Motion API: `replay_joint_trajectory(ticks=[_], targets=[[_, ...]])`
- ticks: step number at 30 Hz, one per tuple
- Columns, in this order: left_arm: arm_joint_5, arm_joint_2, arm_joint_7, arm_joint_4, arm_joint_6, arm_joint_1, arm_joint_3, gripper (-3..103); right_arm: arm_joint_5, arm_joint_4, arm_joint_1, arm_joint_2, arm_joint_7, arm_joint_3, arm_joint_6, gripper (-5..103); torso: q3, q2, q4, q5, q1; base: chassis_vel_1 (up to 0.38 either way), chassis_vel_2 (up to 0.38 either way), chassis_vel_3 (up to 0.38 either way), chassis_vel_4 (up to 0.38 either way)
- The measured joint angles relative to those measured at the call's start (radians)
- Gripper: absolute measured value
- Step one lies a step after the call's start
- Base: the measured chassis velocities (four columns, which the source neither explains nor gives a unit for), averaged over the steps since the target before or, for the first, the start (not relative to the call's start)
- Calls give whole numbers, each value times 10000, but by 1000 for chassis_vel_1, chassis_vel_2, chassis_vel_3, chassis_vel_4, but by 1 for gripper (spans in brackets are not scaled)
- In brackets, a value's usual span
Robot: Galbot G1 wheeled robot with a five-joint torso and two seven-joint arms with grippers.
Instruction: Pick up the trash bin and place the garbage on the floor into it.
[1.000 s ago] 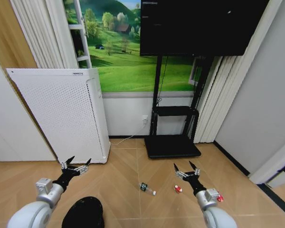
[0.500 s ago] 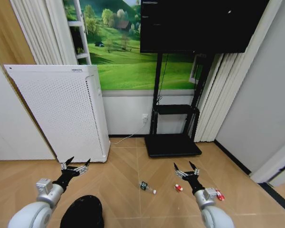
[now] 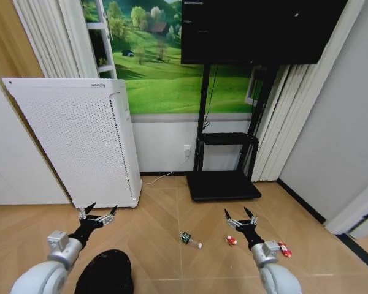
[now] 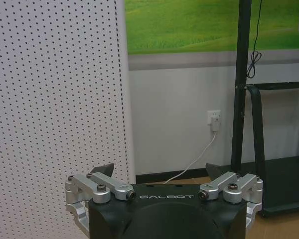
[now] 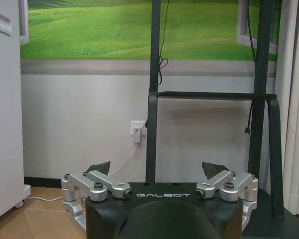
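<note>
The black round trash bin [image 3: 104, 272] stands on the floor at the lower left of the head view, just right of my left arm. My left gripper [image 3: 98, 214] hangs open above and behind it, holding nothing; its open tips [image 4: 162, 169] face the white appliance. On the wooden floor lies the garbage: a small clear bottle [image 3: 189, 240] with a green label, a red-and-white wrapper [image 3: 231, 241] and a second wrapper [image 3: 285, 250]. My right gripper [image 3: 241, 217] is open above the first wrapper, its open tips [image 5: 159, 168] pointing at the TV stand.
A tall white perforated appliance [image 3: 80, 144] stands at the left against the wall. A black TV stand [image 3: 224, 184] with a large screen [image 3: 257, 30] is straight ahead, its base on the floor. White walls close in at right.
The whole picture has shifted slightly, so the camera moved. Both grippers keep their open pose in front of me.
</note>
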Motion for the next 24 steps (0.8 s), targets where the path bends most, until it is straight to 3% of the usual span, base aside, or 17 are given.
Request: replay_joint_trajectory(ticks=[24], targets=[[150,-84,-16,53,79,-14,66,100,116,-265,225,12,-2,-74,-20,100,-699,-933,0,0,-233,0,0,0,0]])
